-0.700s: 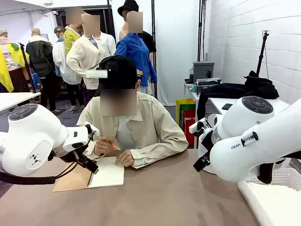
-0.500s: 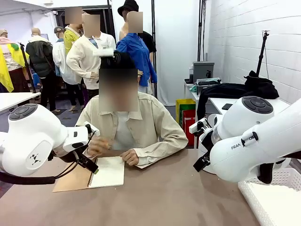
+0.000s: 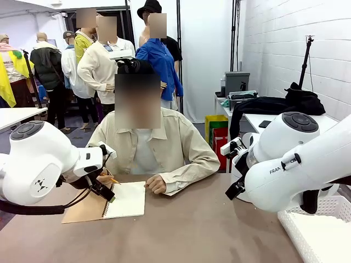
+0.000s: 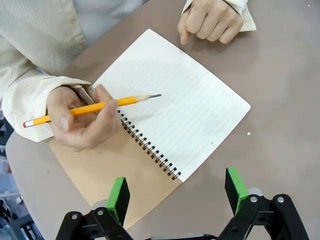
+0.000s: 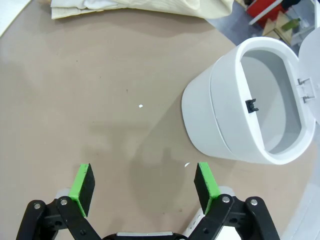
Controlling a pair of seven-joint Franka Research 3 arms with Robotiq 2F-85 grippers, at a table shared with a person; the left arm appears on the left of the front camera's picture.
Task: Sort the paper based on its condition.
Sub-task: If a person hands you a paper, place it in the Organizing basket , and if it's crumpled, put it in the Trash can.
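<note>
Up comes the person's head since a moment ago, and the hand [image 4: 80, 122] with the yellow pencil [image 4: 95, 107] has dropped down next to the rings of the notebook [image 4: 100, 170]. Both robot arms have stayed put. The paper [image 4: 175, 105] is the top page of that open notebook, lying flat on the brown surface [image 4: 280, 75] in front of the person. It is white with thin lines, clean and smooth, with no folds that I can see, and one side is hooked on the wire rings. The other hand [image 4: 212, 20] rests in a loose fist just past its far corner. The left gripper [image 4: 176, 192] hangs above the near edge of the notebook with its green pads wide apart, holding nothing. The right gripper [image 5: 144, 185] is spread wide too, over a bare spot beside a white bin [image 5: 240, 100]. Paper like this is probably very light, floppy and easy to rip, so a free corner away from the rings looks like the best place to pinch it.
</note>
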